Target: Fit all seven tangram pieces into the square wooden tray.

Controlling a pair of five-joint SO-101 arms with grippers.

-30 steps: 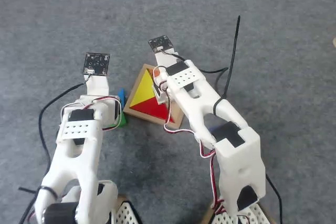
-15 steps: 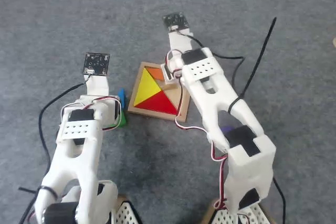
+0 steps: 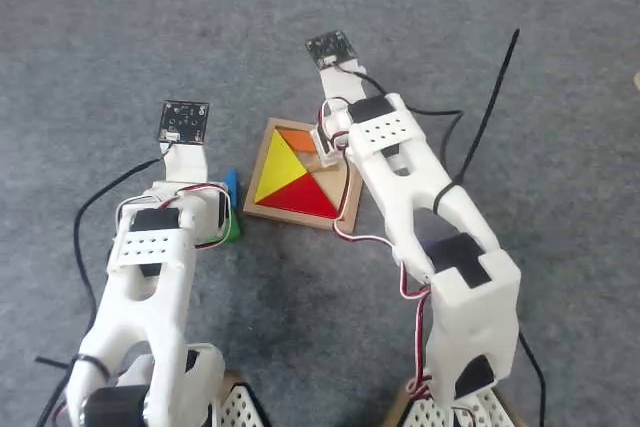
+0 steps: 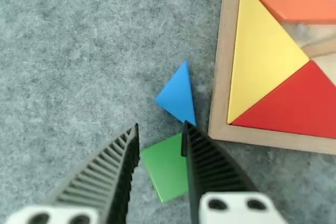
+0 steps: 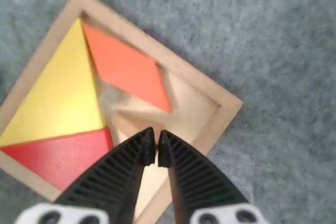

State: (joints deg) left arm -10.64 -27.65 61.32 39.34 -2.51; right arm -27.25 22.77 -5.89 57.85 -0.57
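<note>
3 pieces (image 4: 262, 61) in wooden tray (image 4: 219, 66)

The left arm (image 3: 150, 257) is angling forward, the left gripper (image 4: 160, 129) pointing down, jaws spread apart. The right arm (image 3: 410, 192) is stretching farther forward, the right gripper (image 5: 156, 142) pointing down, jaws almost touching.

Grey felt-covered table (image 3: 120, 47). Square wooden tray (image 3: 254, 172) mid-table, set askew. Blue triangle (image 4: 177, 95) on felt just left of tray. Green square piece (image 4: 165, 166) on felt just nearer than triangle.
</note>
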